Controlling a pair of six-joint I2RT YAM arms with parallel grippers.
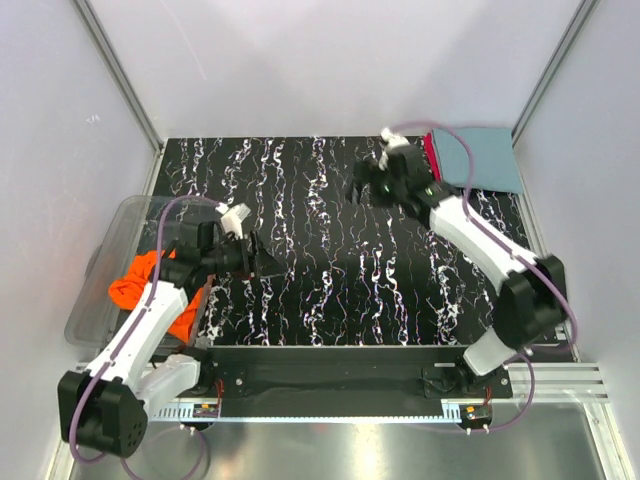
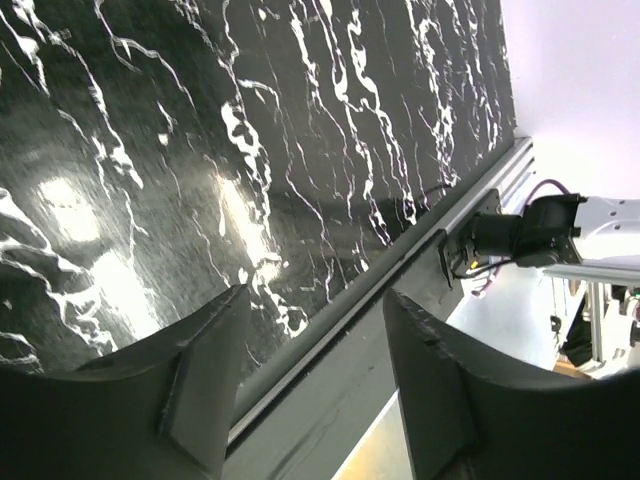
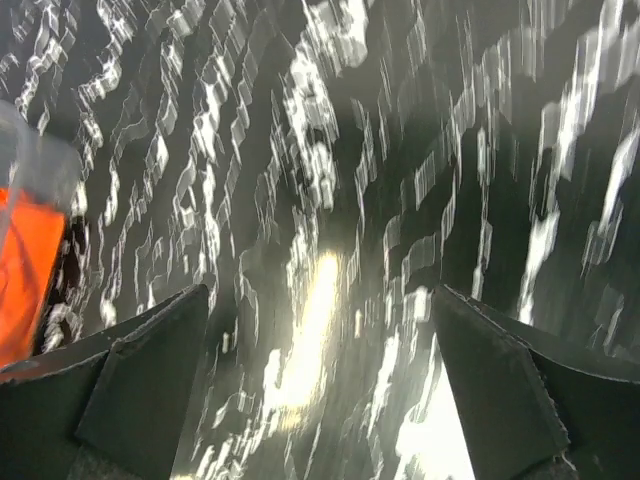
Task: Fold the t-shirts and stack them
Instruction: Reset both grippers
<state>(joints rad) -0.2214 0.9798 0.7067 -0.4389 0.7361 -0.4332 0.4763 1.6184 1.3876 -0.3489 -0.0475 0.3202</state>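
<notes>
left claw (image 2: 317, 295) and right claw (image 3: 320, 292) both gape empty over the table (image 1: 320, 190).

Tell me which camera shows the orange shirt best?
The top external view: the orange shirt lies bunched at the clear bin, though the left arm crosses over it. The right wrist view catches only an orange strip at its left edge. The left wrist view shows none of it.
</notes>
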